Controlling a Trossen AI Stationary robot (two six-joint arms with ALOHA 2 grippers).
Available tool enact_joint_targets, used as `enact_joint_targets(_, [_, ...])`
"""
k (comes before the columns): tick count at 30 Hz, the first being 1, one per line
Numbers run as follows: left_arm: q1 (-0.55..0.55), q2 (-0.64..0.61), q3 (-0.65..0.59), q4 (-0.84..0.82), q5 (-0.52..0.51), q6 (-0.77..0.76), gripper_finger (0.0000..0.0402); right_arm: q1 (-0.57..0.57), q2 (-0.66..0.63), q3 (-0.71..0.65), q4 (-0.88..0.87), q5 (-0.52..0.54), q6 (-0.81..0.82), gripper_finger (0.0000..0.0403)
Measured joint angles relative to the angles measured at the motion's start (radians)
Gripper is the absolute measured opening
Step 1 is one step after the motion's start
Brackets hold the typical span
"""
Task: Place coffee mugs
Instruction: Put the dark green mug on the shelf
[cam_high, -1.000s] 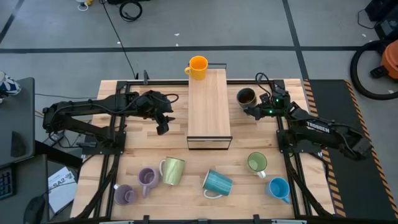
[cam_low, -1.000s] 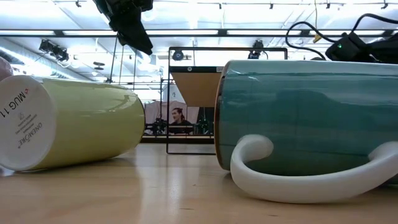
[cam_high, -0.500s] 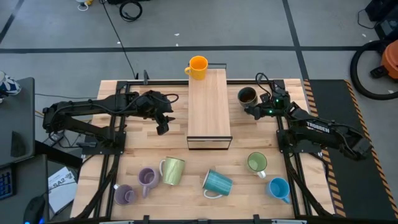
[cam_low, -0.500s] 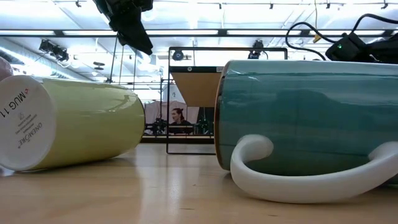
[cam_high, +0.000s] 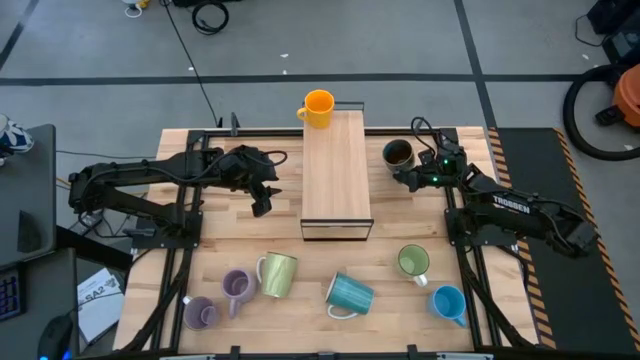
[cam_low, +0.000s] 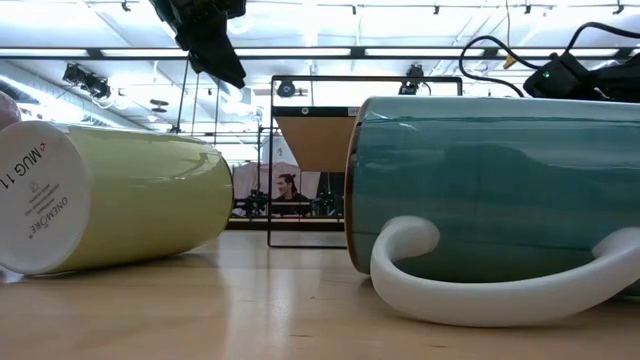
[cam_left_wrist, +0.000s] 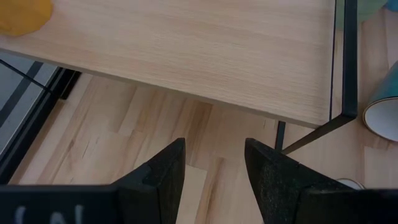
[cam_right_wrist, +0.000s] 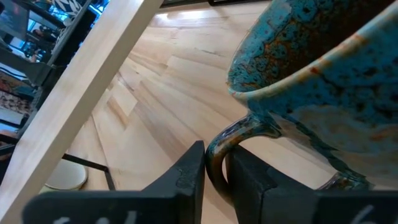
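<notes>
Right gripper (cam_right_wrist: 214, 180) pinches the handle of the dark teal mug (cam_high: 397, 154), which sits right of the wooden shelf (cam_high: 337, 170), tilted in the wrist view. Left gripper (cam_left_wrist: 211, 168) hovers left of the shelf, fingers parted and empty. An orange mug (cam_high: 318, 108) stands at the shelf's far end. Along the near edge: two lilac mugs (cam_high: 237, 285), the yellow-green mug (cam_high: 278, 273) and ribbed teal mug (cam_high: 350, 294) on their sides, the green mug (cam_high: 413, 262) and blue mug (cam_high: 448, 302)
</notes>
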Motion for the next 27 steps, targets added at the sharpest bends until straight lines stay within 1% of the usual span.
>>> enact_joint_targets(6, [0.000,0.000,0.000,0.000,0.000,0.000,0.0172,0.000,0.000,0.000,0.000,-0.003,0.000,0.0082])
enact_joint_targets(17, [0.000,0.000,0.000,0.000,0.000,0.000,0.0172,0.000,0.000,-0.001,0.000,-0.005,0.000,0.0127])
enact_joint_targets(24, [0.000,0.000,0.000,0.000,0.000,0.000,0.0172,0.000,0.000,-0.001,0.000,-0.007,0.000,0.0137])
enact_joint_targets(27, [0.000,0.000,0.000,0.000,0.000,0.000,0.0172,0.000,0.000,-0.001,0.000,-0.042,0.001,0.0137])
